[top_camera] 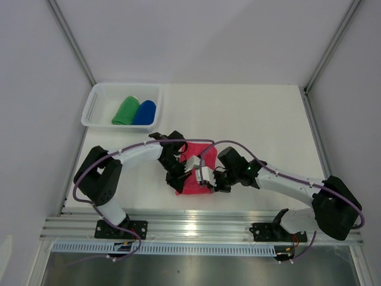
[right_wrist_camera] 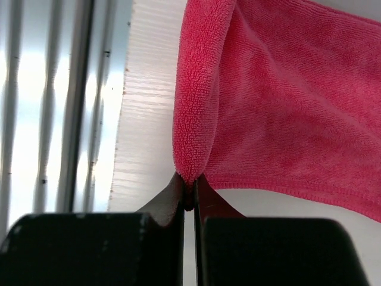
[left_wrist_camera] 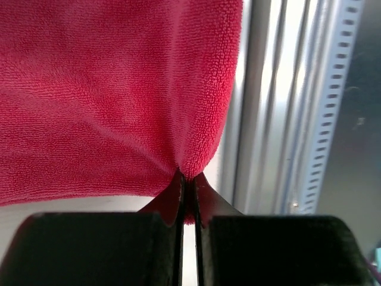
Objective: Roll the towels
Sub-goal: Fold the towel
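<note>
towels (top_camera: pixel 191 186) (top_camera: pixel 125 111) (top_camera: pixel 144 112) — 3 | white basket (top_camera: pixel 93 108) — 1 | robot arms (top_camera: pixel 134 156) (top_camera: pixel 286 183) — 2

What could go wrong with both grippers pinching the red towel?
The left gripper and right gripper each nip only a thin fold of the red towel; it may slip free once rolling starts. The grippers sit close together and could bump. The towel lies by the metal rail and might drag over it.
</note>
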Controlling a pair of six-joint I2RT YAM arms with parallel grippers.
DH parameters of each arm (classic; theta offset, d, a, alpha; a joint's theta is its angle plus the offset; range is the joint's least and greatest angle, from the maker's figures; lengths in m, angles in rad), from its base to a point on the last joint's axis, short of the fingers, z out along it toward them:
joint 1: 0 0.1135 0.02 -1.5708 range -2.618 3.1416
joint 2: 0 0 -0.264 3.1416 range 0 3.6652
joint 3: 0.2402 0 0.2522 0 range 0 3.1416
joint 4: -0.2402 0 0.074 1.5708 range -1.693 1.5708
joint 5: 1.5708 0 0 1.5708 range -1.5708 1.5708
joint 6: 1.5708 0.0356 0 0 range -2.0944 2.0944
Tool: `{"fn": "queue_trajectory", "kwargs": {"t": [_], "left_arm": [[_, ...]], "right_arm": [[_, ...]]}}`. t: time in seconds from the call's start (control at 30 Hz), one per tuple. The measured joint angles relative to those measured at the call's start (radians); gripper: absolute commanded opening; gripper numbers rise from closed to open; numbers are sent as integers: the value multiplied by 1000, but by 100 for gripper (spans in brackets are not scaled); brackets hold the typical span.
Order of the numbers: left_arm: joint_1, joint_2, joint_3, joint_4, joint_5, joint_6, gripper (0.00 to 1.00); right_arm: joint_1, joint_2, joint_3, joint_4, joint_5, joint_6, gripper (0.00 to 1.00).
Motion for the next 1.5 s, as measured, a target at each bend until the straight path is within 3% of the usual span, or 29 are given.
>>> {"fn": "queue_trajectory", "kwargs": {"t": [0.1, 0.2, 0.3, 0.43, 0.73, 0.8, 0.9, 0.93, 1.0, 1.1, 1.27, 1.37, 1.4, 1.47, 1.5], "left_arm": [[0, -8, 3, -46, 33, 5, 9], [6, -6, 15, -66, 64, 6, 19], [41, 10, 65, -84, 81, -15, 35], [112, 51, 130, -81, 107, -36, 46], [145, 125, 151, -101, 165, -36, 55], [145, 142, 158, -113, 185, -34, 54], [145, 151, 174, -134, 211, -30, 32], [145, 151, 179, -137, 213, -30, 17], [145, 151, 183, -125, 203, -41, 6], [150, 158, 185, -98, 167, -76, 1], [156, 252, 254, -84, 131, -123, 1], [156, 296, 267, -74, 124, -134, 1], [156, 302, 268, -77, 122, -137, 1], [153, 310, 280, -84, 113, -142, 1], [152, 315, 291, -88, 107, -143, 1]], "right_arm": [[-26, -5, 8, -37, -62, 24, 0], [-80, -4, 8, -39, -117, 59, 0], [-143, 16, 23, -34, -173, 87, 0], [-207, 80, 56, -19, -208, 132, 0], [-257, 183, 124, -9, -234, 195, 0], [-260, 192, 135, -9, -237, 198, 0], [-261, 208, 154, -10, -238, 204, 0], [-262, 216, 161, -10, -238, 207, 0], [-263, 230, 173, -12, -238, 215, 1], [-267, 252, 182, -13, -232, 227, 15], [-270, 274, 185, -13, -197, 249, 15], [-270, 274, 190, -22, -185, 266, 33], [-270, 274, 195, -31, -179, 271, 43], [-270, 274, 201, -39, -160, 282, 47], [-270, 270, 201, -40, -142, 288, 54]]}}
